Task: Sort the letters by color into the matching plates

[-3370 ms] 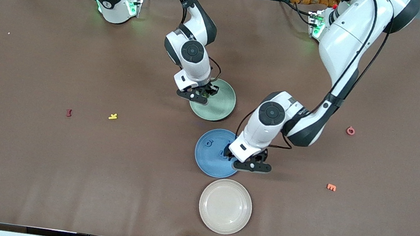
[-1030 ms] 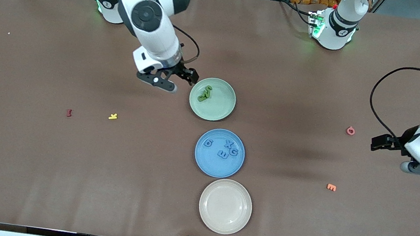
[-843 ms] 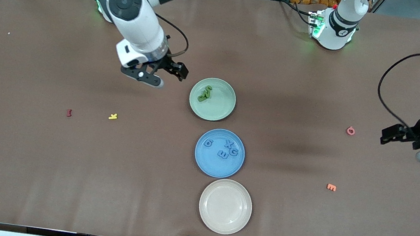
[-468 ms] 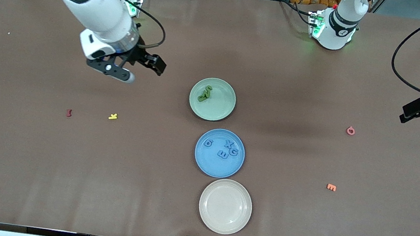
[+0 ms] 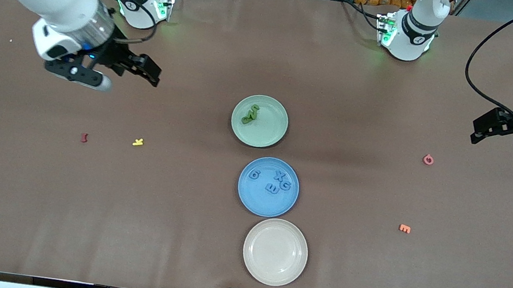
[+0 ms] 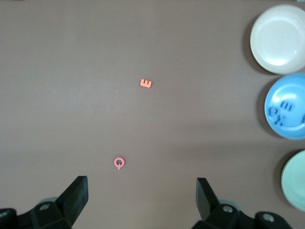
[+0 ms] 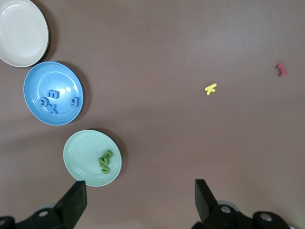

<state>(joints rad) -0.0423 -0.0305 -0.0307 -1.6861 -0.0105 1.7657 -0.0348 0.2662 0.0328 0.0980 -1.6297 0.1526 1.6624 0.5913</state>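
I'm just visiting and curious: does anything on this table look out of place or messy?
Nothing spilled or damaged. The green letters lie close together near the middle of the green plate; the blue letters lie in the blue plate. Four other-coloured letters lie loose on the table, and the cream plate is empty.

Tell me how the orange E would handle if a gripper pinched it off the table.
The orange E looks like thin flat foam, so probably very light and a bit squashy. It lies flat on the brown table, so fingers would likely struggle to get under it. Being flat, it should slide if nudged, not roll.
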